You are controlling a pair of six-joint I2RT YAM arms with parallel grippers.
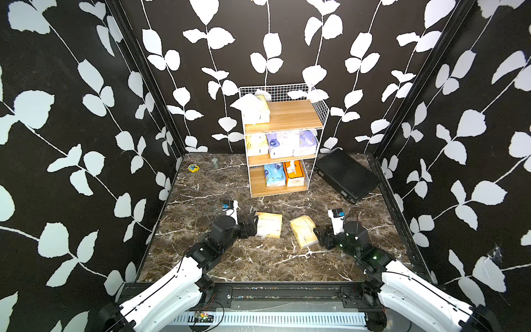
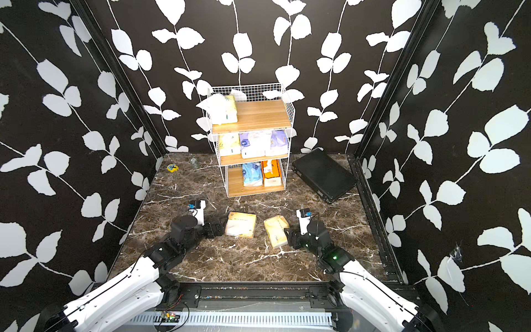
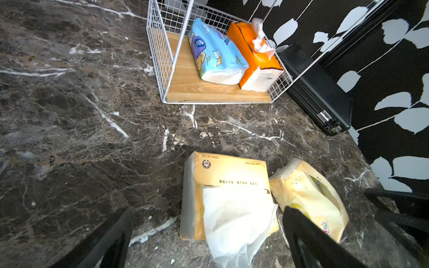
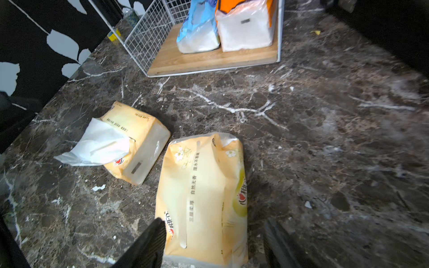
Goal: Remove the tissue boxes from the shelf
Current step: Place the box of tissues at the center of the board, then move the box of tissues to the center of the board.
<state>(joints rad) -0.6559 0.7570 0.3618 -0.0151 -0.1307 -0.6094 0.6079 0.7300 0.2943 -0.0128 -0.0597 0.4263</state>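
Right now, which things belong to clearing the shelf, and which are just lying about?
Job: shelf; top-tier yellow pack; middle-tier yellow pack; two lavender packs; blue pack; orange box; two yellow packs on the table.
Lying about: black case; small yellow-blue object.

Reaches in from the near side with the left arm and the right arm, each bent at the elbow, white forearm rising to a black wrist. Carries both low, wrists turned inward so the tools face one another. Holds the left gripper close to the ground, jaws spread wide, dark fingers far apart. Sets the right gripper equally low, jaws parted too, fingertips clamping nothing.
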